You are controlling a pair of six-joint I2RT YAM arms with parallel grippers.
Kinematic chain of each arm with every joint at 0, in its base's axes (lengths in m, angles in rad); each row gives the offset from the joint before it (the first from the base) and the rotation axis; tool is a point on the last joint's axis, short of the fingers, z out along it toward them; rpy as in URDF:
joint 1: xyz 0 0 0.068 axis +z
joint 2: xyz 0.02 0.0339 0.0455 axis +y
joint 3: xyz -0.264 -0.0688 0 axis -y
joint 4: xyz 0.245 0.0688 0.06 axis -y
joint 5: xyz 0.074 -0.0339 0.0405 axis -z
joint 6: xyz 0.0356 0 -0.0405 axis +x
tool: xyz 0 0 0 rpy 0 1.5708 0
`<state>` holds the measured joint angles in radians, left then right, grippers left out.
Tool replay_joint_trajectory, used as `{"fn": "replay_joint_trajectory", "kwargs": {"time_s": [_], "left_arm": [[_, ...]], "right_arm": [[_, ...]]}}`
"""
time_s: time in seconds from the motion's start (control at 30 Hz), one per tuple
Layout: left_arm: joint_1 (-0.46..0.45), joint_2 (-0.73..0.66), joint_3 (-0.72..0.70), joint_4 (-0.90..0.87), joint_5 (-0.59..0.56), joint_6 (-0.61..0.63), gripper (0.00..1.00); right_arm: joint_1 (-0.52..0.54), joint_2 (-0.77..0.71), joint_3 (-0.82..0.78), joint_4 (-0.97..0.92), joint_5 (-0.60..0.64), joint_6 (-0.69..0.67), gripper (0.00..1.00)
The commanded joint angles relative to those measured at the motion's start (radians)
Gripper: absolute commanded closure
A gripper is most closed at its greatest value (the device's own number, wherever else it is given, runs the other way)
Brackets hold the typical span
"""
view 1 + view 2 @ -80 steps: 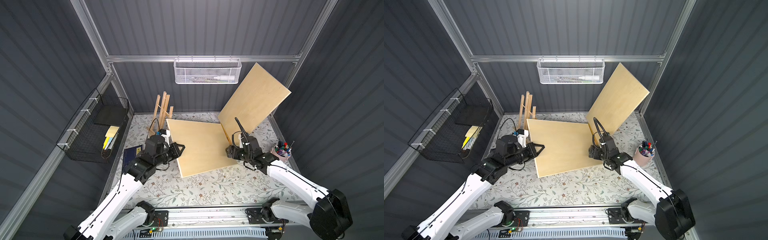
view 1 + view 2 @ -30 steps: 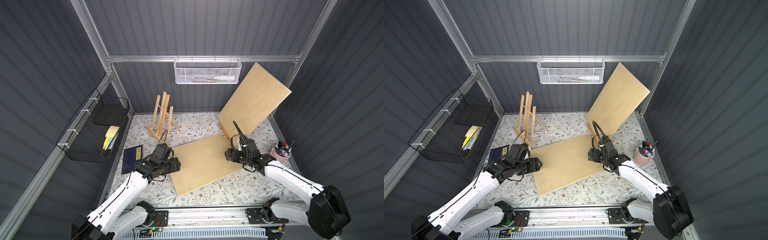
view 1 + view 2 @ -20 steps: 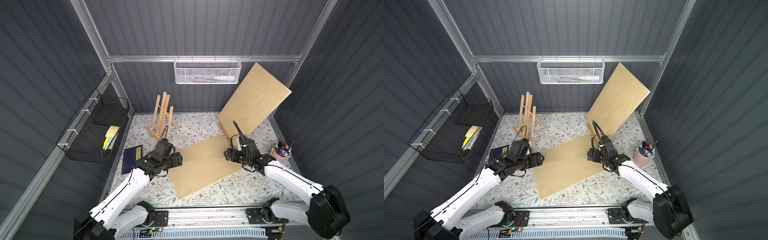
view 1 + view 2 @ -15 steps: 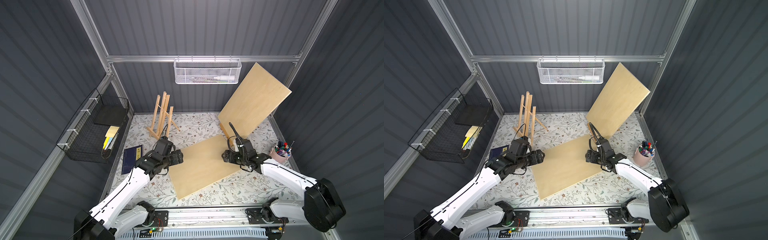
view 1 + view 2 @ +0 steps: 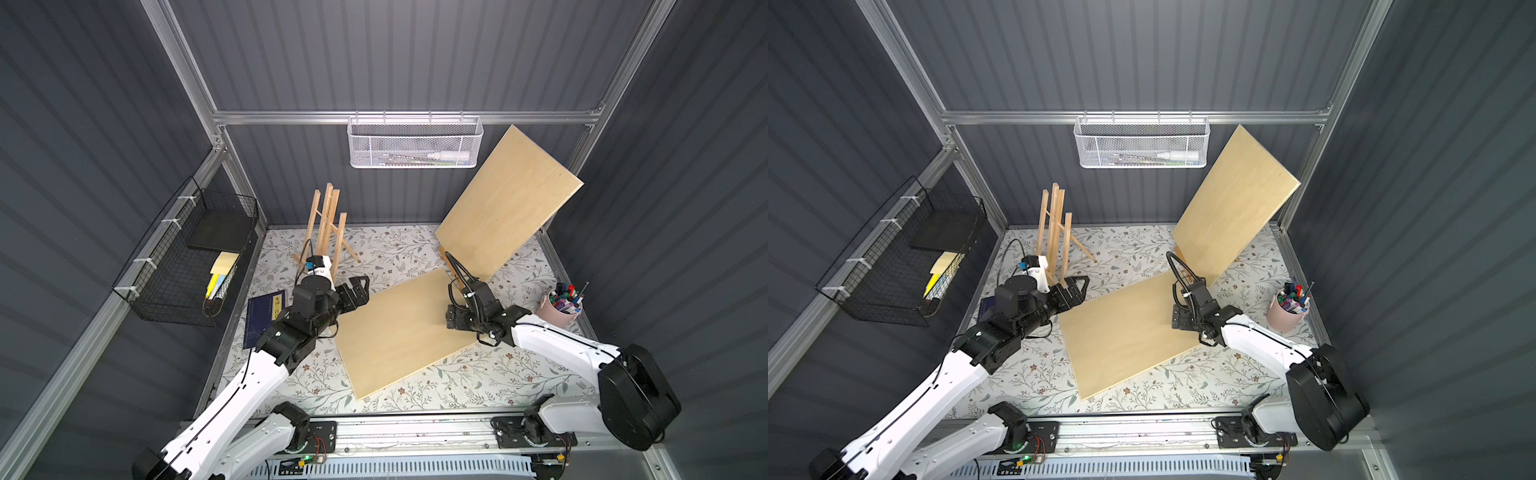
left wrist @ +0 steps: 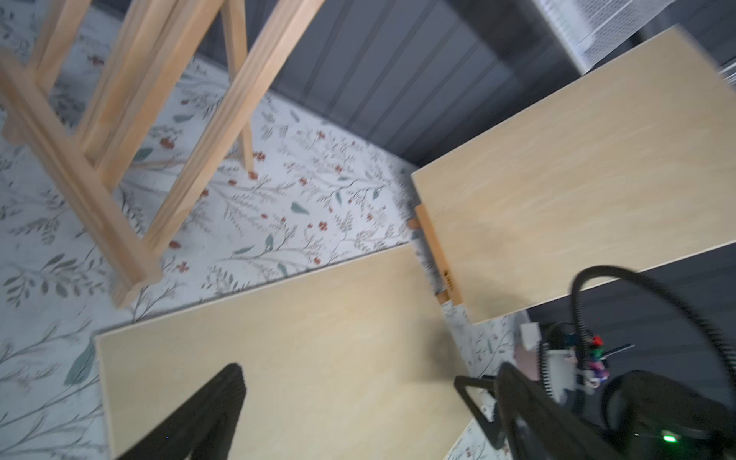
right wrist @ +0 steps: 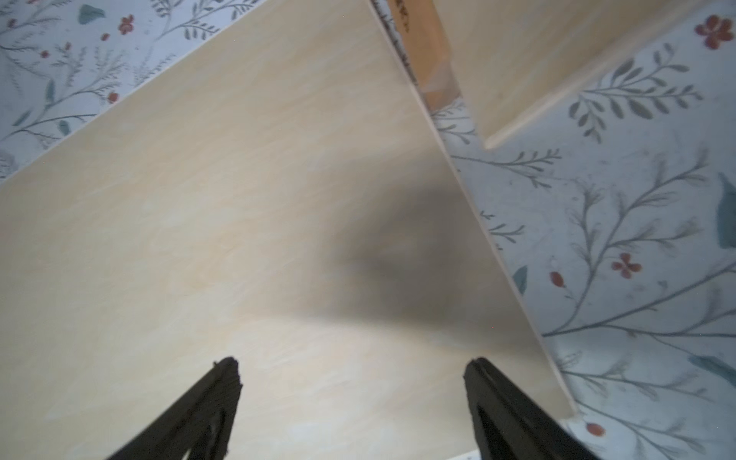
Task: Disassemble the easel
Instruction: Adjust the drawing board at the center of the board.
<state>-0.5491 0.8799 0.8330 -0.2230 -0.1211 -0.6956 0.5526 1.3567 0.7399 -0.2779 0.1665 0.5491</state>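
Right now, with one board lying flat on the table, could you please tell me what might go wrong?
The open left tool sits close to the legs of the empty easel; a careless swing could tip it.
The open right tool hovers over the flat board beside the leaning board; a sweep that way might knock it down.
The right arm passes near the pen cup and could topple it.

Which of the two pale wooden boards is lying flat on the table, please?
The nearer board, lying flat in the middle of the table; the other board stands tilted at the back right.
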Motion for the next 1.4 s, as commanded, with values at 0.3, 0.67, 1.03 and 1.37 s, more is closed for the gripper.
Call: {"fn": "replay_joint_trajectory", "kwargs": {"time_s": [0.3,0.67,1.03,1.37], "left_arm": [[-0.003,-0.025,0.036,0.144,-0.127,0.195,0.07],[-0.003,-0.045,0.006,0.170,-0.125,0.200,0.07],[-0.003,-0.123,0.003,0.168,-0.158,0.185,0.04],[-0.003,-0.157,0.003,0.174,-0.153,0.163,0.02]], "right_arm": [[-0.001,-0.099,-0.111,0.019,0.224,0.057,0.85],[-0.163,-0.224,-0.202,0.053,0.139,0.149,1.00],[-0.320,-0.198,-0.306,0.175,-0.043,0.360,1.00],[-0.395,-0.005,-0.290,0.288,-0.156,0.408,1.00]]}}
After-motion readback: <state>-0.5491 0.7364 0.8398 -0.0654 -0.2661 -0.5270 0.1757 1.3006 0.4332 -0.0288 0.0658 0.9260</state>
